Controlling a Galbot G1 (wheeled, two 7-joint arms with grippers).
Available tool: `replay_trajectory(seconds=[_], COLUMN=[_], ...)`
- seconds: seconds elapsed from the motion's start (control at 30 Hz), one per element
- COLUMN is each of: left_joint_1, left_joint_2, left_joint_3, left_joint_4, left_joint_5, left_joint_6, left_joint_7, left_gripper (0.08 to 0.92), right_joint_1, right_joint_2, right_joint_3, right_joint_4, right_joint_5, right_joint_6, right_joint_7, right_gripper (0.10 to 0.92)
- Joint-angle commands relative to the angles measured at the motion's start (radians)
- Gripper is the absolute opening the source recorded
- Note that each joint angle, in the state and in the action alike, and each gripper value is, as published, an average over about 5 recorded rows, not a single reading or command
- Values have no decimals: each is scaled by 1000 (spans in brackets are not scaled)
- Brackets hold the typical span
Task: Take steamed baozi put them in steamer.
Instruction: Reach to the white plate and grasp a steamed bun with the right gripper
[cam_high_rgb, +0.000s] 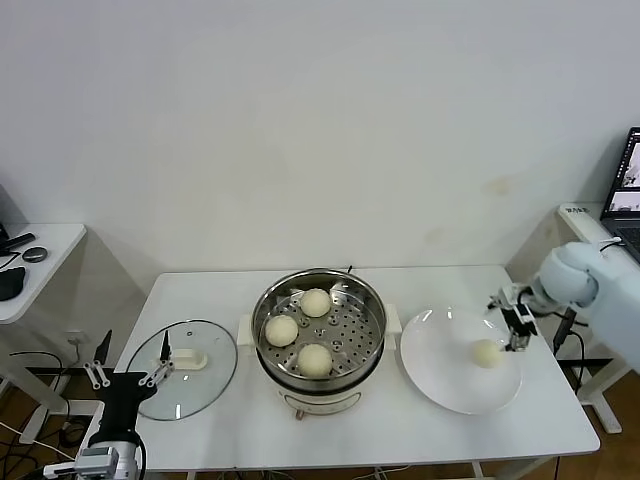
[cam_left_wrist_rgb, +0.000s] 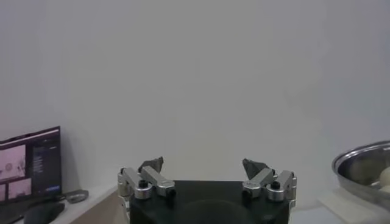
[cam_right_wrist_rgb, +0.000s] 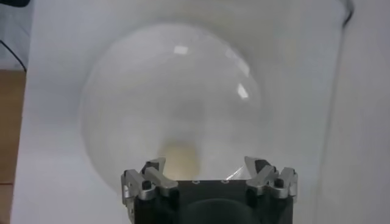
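Note:
Three cream-white baozi lie on the perforated tray of the steel steamer at the table's middle. One more baozi rests on the white plate to the right. My right gripper hovers open just above the plate's right rim, close to that baozi, with nothing between its fingers. My left gripper stands open and empty off the table's front left corner.
A glass lid with a white handle lies left of the steamer, close to the left gripper. A side desk with a mouse stands far left. A laptop sits at the far right.

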Motion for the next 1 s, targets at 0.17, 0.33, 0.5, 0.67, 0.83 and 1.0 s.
replay_trajectory(seconds=[0.17,0.33,0.5,0.67,0.83,1.0], left_joint_1=[12,13,12,12,11,11], left_joint_2=[-8,-9,-8,-7,-6,-4], left_joint_3=[-9,-9,-12,-14,-16,-16], left_joint_4=[-1,5,7,9,11,11], left_joint_5=[6,5,3,1,-2,-4], left_joint_6=[0,-1,-1,-2,-3,-3], left_joint_7=[0,0,0,-1,-1,-1], left_gripper=[823,823,823,823,823,823], right_joint_1=[-174,-163,-158,-151,-136,-84], right_joint_2=[162,202,225,221,210,172], right_joint_3=[138,129,123,114,102,60], right_joint_4=[-216,-258,-273,-268,-255,-201], right_joint_5=[-133,-157,-169,-176,-160,-107], right_joint_6=[35,37,27,8,-13,-32], right_joint_7=[19,23,23,19,22,19], right_gripper=[823,823,815,750,622,515])
